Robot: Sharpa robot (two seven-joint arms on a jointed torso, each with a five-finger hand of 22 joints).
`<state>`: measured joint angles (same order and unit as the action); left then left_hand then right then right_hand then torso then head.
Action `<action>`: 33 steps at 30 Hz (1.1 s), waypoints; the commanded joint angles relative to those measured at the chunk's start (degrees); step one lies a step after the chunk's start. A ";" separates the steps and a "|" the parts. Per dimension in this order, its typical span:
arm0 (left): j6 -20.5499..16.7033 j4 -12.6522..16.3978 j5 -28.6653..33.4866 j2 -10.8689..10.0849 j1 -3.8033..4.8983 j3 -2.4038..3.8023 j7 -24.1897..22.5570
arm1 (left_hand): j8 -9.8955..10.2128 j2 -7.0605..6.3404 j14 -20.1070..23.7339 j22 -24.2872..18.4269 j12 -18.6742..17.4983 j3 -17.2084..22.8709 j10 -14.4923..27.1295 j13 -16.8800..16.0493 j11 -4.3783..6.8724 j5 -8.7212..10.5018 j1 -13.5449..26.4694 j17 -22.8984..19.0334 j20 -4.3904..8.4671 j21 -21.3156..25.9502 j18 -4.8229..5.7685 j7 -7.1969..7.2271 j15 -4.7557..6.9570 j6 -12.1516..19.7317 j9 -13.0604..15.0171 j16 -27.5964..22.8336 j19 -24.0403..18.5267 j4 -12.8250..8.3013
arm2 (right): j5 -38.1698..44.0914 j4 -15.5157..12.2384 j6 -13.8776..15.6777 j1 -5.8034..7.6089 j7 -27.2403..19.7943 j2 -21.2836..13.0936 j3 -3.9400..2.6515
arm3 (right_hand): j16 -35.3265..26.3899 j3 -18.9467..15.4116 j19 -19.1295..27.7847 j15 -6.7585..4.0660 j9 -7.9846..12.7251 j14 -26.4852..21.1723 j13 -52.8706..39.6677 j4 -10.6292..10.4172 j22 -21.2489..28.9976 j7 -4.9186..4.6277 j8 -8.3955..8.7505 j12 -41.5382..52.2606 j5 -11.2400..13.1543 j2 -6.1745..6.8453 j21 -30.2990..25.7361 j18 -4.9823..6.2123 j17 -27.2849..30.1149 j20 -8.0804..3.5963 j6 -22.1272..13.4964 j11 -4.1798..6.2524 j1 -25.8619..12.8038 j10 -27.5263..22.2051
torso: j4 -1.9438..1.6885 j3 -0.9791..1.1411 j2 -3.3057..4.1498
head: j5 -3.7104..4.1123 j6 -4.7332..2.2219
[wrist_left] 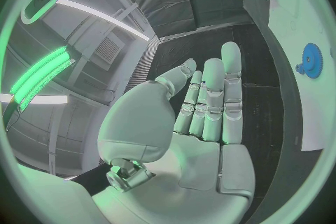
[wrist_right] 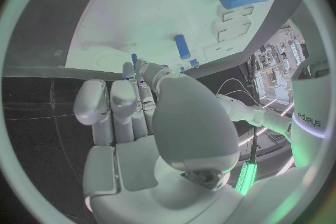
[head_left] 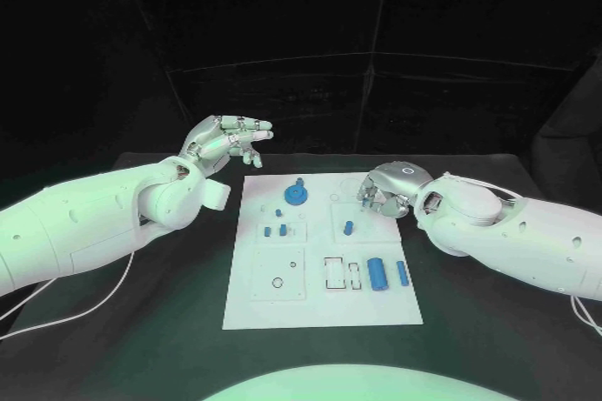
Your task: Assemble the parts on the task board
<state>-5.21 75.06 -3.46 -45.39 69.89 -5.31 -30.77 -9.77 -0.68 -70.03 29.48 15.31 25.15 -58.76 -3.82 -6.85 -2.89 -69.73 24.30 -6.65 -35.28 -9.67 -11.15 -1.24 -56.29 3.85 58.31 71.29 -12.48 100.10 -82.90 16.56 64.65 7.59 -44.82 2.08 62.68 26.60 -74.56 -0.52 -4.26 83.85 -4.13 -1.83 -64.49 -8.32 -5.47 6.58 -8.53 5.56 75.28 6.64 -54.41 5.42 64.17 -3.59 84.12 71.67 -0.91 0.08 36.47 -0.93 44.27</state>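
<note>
The right silver many-fingered hand (head_left: 383,195) hangs low over the far right part of the white flat task board (head_left: 257,310), with its fingers curled downward. In the right wrist view a small blue peg (wrist_right: 134,60) shows at the fingertips (wrist_right: 129,71), so I judge that the hand pinches it, probably to carry it to a socket; the contact itself is partly hidden by the thumb, so this is not fully sure. Just below the hand, toward the robot, a short blue pin (head_left: 350,228) stands or lies in a square field of the board. Further toward the robot, near the right edge of the board, lie a thick blue cylinder (head_left: 377,273) and a thinner blue bar (head_left: 403,273), beside a white rectangular frame (head_left: 337,273); they seem to wait there for their turn. To the inner side of the right hand, near the far edge of the board, sits a blue toothed gear wheel (head_left: 297,195), and some small blue pegs (head_left: 275,230) stand in the middle field. The left silver many-fingered hand (head_left: 230,140) is raised well above the table, off the board beyond its far left corner; it holds nothing, its fingers lie straight and side by side with the thumb apart. I think it is kept there so that it does not block the right hand.
</note>
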 commanded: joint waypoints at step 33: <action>0.89 1.13 0.36 1.54 0.13 0.04 0.30 | -0.26 0.10 0.10 -0.09 0.33 -0.45 0.63 -0.07 -0.01 -0.38 0.54 -0.09 -0.14 0.33 -0.78 0.06 -0.17 0.47 0.06 0.23 0.10 -0.01 | -2.92 -8.39 -0.44 -5.43 -2.82 8.84 -0.01 | 1.63 1.66 -0.78 -0.04 0.26 1.45 0.23 1.50 -1.40 -0.44 0.96 -1.36 -1.22 0.38 1.30 -1.35 -0.76 0.08 -0.54 -0.80 -1.37 -0.62 | -0.24 -0.23 -0.02 | -4.11 1.90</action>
<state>-4.89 76.10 -3.43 -43.96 69.91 -5.32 -30.30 -9.77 -0.68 -70.03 29.44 15.31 25.15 -58.33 -3.81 -6.86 -2.88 -69.74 24.26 -6.65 -35.28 -9.66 -11.14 -1.24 -56.29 3.85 58.31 71.29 -12.48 96.63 -91.50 17.51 59.22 5.83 -36.13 2.10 64.13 27.95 -75.07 -0.52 -4.04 83.84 -3.96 -0.46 -65.84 -8.51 -4.80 5.42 -9.47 5.94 76.32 5.75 -55.12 5.32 63.94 -4.02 83.14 71.24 -1.03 -0.10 36.45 -4.95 46.07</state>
